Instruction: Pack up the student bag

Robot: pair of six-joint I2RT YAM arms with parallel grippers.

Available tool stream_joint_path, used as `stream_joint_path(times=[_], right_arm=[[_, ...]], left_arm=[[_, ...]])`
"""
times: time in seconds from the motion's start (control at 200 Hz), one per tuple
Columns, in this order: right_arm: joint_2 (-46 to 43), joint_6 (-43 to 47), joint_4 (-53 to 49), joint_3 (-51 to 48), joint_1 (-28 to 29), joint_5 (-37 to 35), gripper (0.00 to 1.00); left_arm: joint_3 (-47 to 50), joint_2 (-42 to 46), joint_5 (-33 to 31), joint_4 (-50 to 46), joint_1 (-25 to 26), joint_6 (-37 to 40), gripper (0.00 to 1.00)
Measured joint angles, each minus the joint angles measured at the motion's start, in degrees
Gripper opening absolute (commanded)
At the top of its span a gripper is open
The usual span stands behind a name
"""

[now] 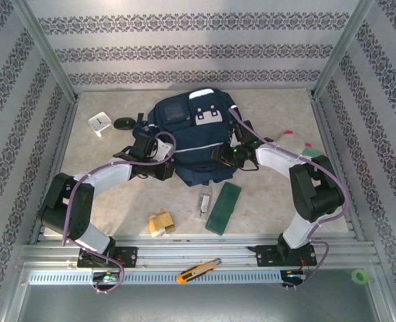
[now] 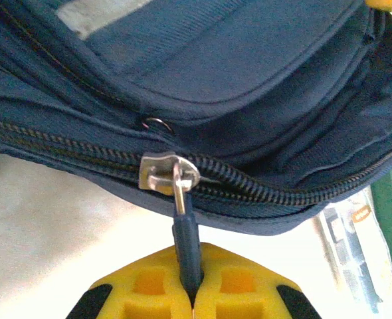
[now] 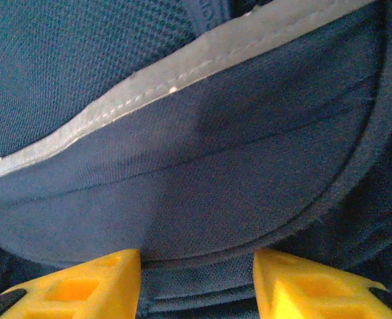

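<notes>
Lying mid-table: student bag (image 1: pixel 196 134), front face up, grey-white patch toward far end. Zip along its side looks shut. Left gripper (image 2: pixel 191 296) pinched tight on zipper pull (image 2: pixel 185 232) below slider (image 2: pixel 167 171); likely grip for dragging zip open before packing. Right gripper (image 3: pixel 196 282) at opposite flank, jaws partway apart against fabric, nothing clamped; probably bracing bag. Wrist views give pinch and jaw gap. Overhead view adds waiting items: green case (image 1: pixel 224 208), utility knife (image 1: pixel 198 270) at near edge.
</notes>
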State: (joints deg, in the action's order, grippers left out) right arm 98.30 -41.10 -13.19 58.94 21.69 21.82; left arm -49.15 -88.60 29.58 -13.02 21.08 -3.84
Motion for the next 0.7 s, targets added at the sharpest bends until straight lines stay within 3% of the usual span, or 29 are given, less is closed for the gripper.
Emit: stream_joint_path(times=[0.145,0.495,0.565,0.625,0.7], right_arm=[[0.24,-5.70,4.72,-2.25,0.35,-2.36,0.37],[0.68,-13.46,11.52,-4.00,1.68,-9.64,0.36],[0.87,-13.68,12.20,-3.93,1.68,-10.54,0.36],[0.90,-13.64,12.70,-3.89,1.68,-10.67,0.38],[1.09,-12.90,12.94,-3.23,1.68,-10.08,0.42]], left_arm=[[-1.33,-1.01,2.40,-2.49,2.19,1.29,0.00],[-8.37,-5.81,8.44,-7.21,8.46,2.25,0.02],[-9.11,-7.06,9.05,-7.10,10.32,2.10,0.15],[-9.14,-7.87,9.62,-6.62,11.50,1.88,0.34],[-9.14,-8.17,9.88,-6.05,12.48,2.08,0.50]])
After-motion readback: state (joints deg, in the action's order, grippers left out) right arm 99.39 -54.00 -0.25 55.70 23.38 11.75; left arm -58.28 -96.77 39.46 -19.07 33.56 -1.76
